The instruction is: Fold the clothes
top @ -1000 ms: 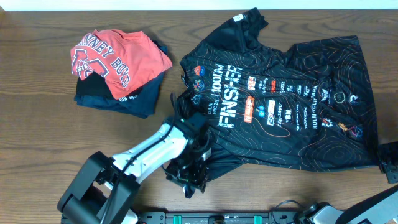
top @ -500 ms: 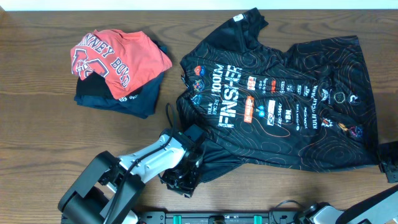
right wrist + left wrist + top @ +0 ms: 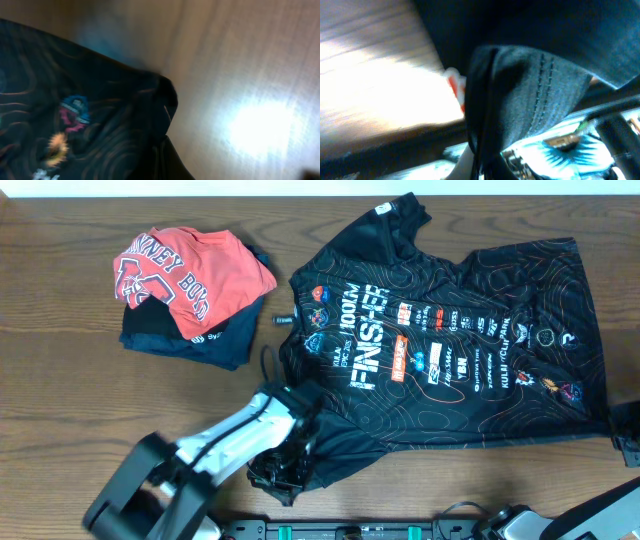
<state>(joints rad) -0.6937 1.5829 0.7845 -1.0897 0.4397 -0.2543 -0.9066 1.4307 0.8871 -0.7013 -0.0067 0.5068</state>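
1. The jersey (image 3: 470, 350) is thin, black, slightly glossy cloth covered in fine wavy orange contour lines. It has white block lettering near the collar end and rows of small coloured logos across the middle.
2. It lies spread and mostly flat on the right half of the wooden bench (image 3: 80, 410), with its collar toward the left. One short sleeve points to the far edge. Soft ripples run toward the lower left corner.
3. The left gripper (image 3: 278, 480) is pressed together on that near-left corner. The left wrist view shows a dark fold of hem with a double row of stitching bunched at the fingers – blurred, but clearly cloth.
4. The right gripper (image 3: 628, 442) sits at the bench's right border and pinches the jersey's near-right corner. The right wrist view shows that corner gathered into a small peak over pale, glaring wood grain.
5. A crumpled red T-shirt (image 3: 190, 270) with white lettering tops a folded navy garment (image 3: 200, 340) at the far left. The pile lies near the jersey but apart from it.
6. Bare wood lies between that pile and the jersey's collar, and across the near left – the left arm's white-and-black links slant over part of it.
7. The jersey's far sleeve lies close to the back edge of the bench.
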